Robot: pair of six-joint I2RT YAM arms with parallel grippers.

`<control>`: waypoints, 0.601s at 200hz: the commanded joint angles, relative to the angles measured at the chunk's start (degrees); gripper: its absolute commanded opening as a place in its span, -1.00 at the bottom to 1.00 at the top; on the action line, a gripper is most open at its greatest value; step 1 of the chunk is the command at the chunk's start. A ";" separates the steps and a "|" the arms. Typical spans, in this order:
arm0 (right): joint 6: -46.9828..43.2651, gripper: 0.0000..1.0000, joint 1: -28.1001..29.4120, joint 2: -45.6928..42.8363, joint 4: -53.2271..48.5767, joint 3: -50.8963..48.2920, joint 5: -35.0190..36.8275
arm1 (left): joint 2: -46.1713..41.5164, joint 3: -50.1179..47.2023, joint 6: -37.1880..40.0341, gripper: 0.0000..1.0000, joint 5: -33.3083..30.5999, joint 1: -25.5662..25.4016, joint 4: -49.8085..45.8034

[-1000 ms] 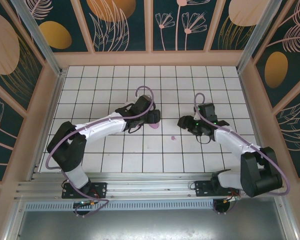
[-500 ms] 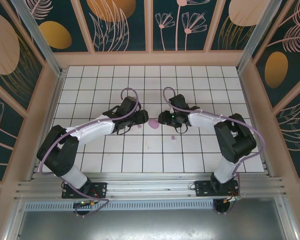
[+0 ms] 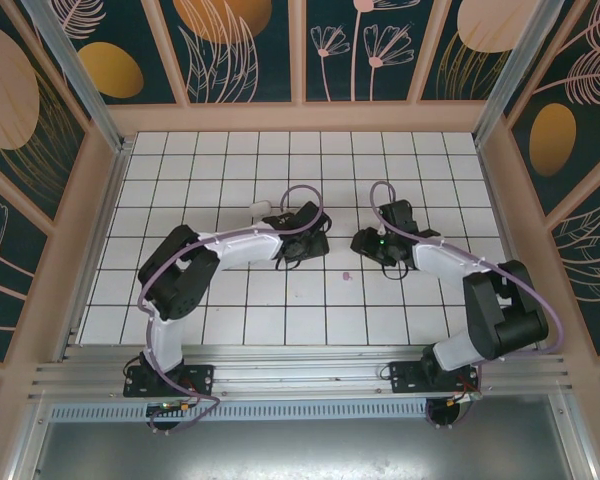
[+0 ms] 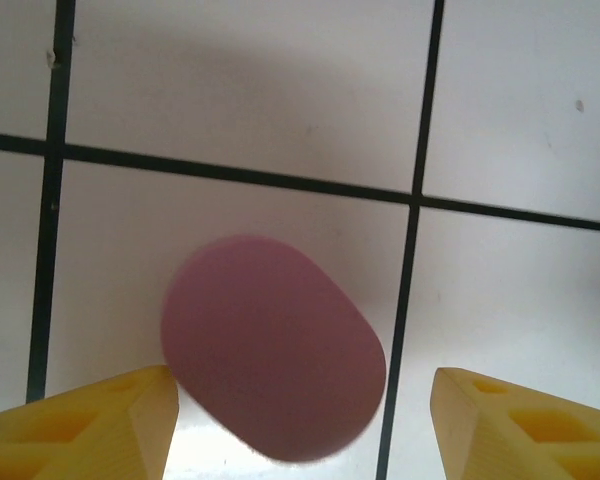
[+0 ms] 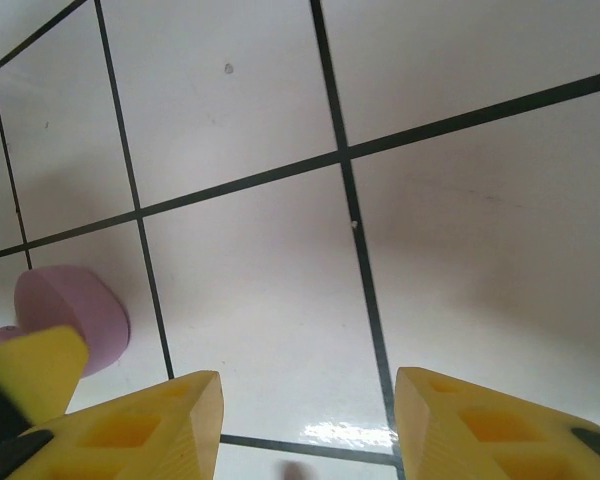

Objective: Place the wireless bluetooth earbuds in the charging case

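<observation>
Lying on tiled table (image 4: 230, 90), purple case (image 4: 272, 347), long axis upper-left to lower-right.

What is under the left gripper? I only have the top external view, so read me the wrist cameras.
Observer: In the left wrist view the left gripper is open, and a purple case lies on the tiled table between its jaws.
Operator: Now give me the right gripper.
Observer: In the right wrist view the right gripper is open as well, with nothing but bare table between its jaws.
</observation>
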 commanded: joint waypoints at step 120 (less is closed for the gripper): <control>-1.74 -0.01 -4.25 -7.00 -0.49 -2.20 -4.71 | 6.68 7.86 7.37 -0.21 -7.87 -1.47 -8.12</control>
